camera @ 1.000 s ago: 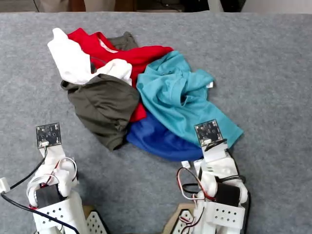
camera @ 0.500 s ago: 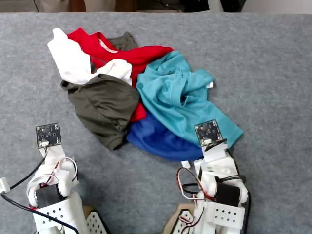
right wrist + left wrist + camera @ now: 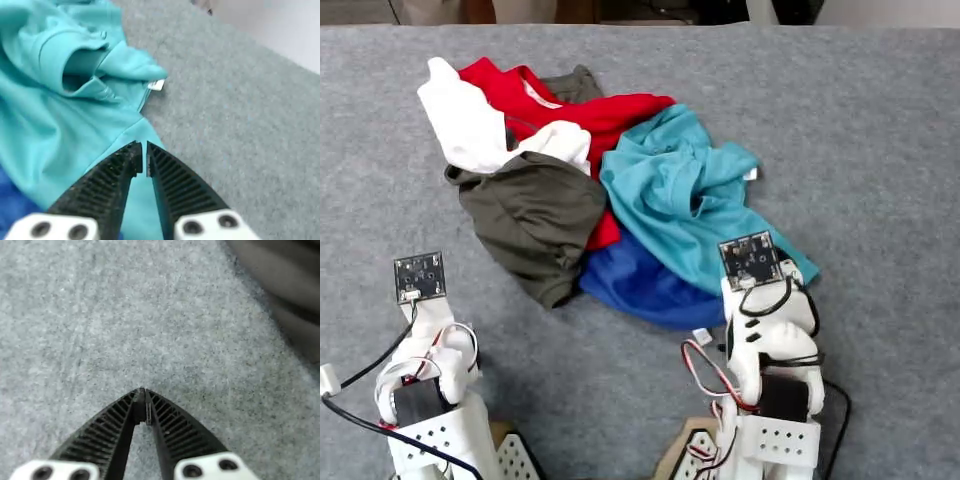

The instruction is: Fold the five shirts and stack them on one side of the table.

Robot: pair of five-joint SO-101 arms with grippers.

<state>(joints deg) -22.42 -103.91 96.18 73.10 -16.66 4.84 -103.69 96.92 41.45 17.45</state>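
Surface: grey felt-covered table (image 3: 880, 150).
Shirts, one crumpled heap at centre, unfolded: white shirt (image 3: 465, 120), red shirt (image 3: 590, 110), olive shirt (image 3: 535, 215), teal shirt (image 3: 690, 200), blue shirt (image 3: 645, 285).
Left gripper (image 3: 141, 400): jaws together, over bare felt.
Right gripper (image 3: 142, 150): jaws together, above the teal shirt's edge.
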